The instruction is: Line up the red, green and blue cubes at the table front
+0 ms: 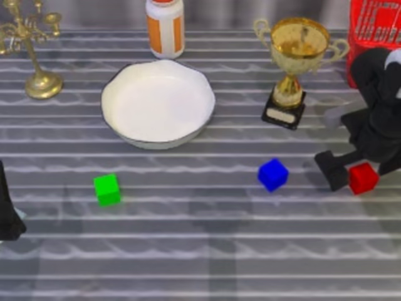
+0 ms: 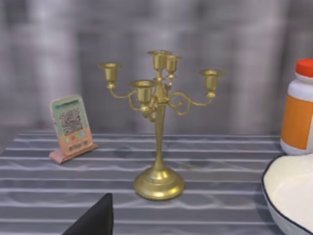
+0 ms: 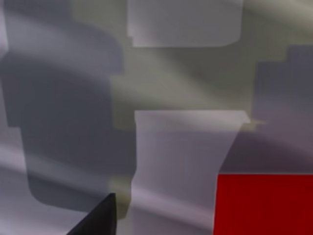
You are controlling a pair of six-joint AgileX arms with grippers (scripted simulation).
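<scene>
The red cube (image 1: pixel 363 177) lies on the striped grey table (image 1: pixel 207 251) at the right, between the fingers of my right gripper (image 1: pixel 360 170), which is open around it and low over the table. In the right wrist view the red cube (image 3: pixel 264 203) sits apart from the one dark finger (image 3: pixel 98 220) that shows. The blue cube (image 1: pixel 273 174) rests to the left of that gripper. The green cube (image 1: pixel 107 189) lies further left. My left gripper (image 1: pixel 9 216) is parked, open, at the table's left edge with nothing in it.
A white bowl (image 1: pixel 158 103) stands at the middle back, an orange-labelled bottle (image 1: pixel 165 26) behind it. A gold trophy (image 1: pixel 293 63) is back right, a red mesh basket (image 1: pixel 374 25) in the far right corner, a gold candelabra (image 1: pixel 34 50) back left. A small QR card stand (image 2: pixel 72 127) stands beyond the candelabra.
</scene>
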